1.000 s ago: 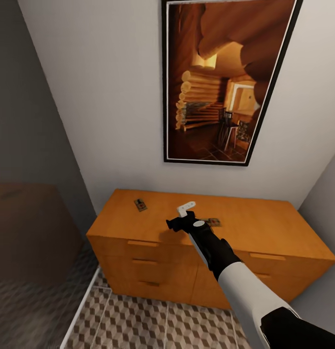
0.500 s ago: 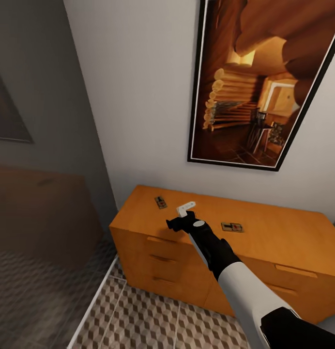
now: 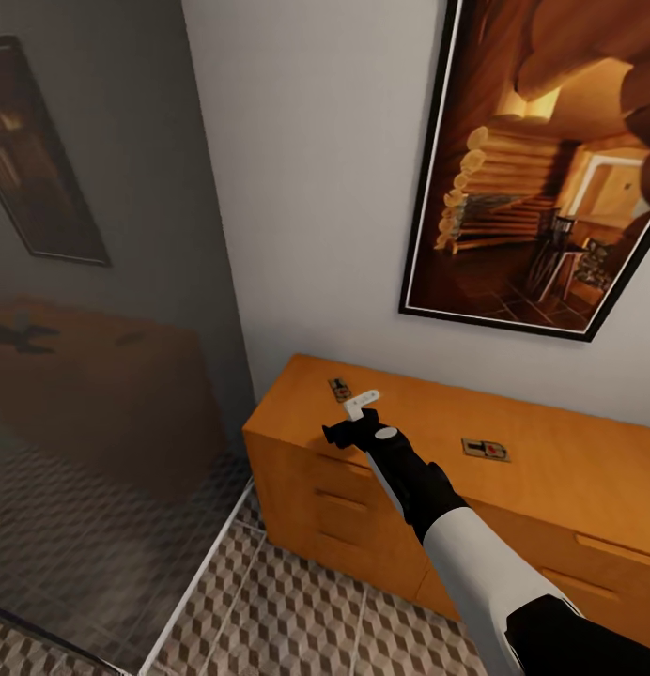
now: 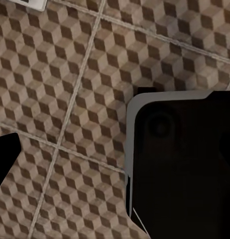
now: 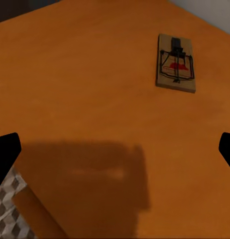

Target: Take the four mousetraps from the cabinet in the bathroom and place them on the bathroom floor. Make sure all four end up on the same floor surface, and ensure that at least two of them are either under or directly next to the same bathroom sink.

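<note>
Hovering over orange-brown wooden cabinet point(image 3: 550, 460): right gripper point(image 3: 360, 406), fingers look apart. Two tan wooden mousetraps on top, one point(image 3: 339, 389) near back-left corner, other point(image 3: 485, 449) mid-top.

The head view looks forward and down from behind the right tool point(image 3: 361, 406), toward the cabinet point(image 3: 550, 469) and wall. The right wrist view sits close above the cabinet top point(image 5: 95, 99), sharing with it the mousetrap point(image 5: 175, 63) ahead of that tool. The left wrist view faces down at the bathroom floor point(image 4: 60, 99).
</note>
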Motion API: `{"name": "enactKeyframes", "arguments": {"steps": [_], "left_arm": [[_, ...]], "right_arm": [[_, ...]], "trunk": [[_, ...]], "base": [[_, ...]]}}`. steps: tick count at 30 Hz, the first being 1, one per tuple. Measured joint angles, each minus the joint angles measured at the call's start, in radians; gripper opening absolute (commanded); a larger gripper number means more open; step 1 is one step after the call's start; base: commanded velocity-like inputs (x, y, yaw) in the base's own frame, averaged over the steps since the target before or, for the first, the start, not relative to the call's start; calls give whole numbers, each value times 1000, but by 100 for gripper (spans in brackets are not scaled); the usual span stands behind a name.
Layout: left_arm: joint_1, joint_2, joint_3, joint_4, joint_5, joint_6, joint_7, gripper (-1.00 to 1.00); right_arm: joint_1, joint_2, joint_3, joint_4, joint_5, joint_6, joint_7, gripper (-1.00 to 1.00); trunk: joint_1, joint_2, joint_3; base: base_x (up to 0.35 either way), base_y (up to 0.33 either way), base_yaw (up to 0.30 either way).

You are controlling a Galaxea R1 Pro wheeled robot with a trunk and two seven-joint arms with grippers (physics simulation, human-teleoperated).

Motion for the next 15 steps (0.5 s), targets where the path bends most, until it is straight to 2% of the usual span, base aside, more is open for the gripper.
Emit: {"name": "enactKeyframes", "arguments": {"steps": [5, 15], "left_arm": [[0, 0, 0, 0, 0, 0, 0, 100], [0, 0, 0, 0, 0, 1, 0, 100]], "right_arm": [[0, 0, 0, 0, 0, 0, -1, 100], [0, 0, -1, -1, 0, 0, -1, 100]], "trunk": [[0, 0, -2], [0, 0, -3]], "base": [[0, 0, 64], [0, 0, 10]]}}
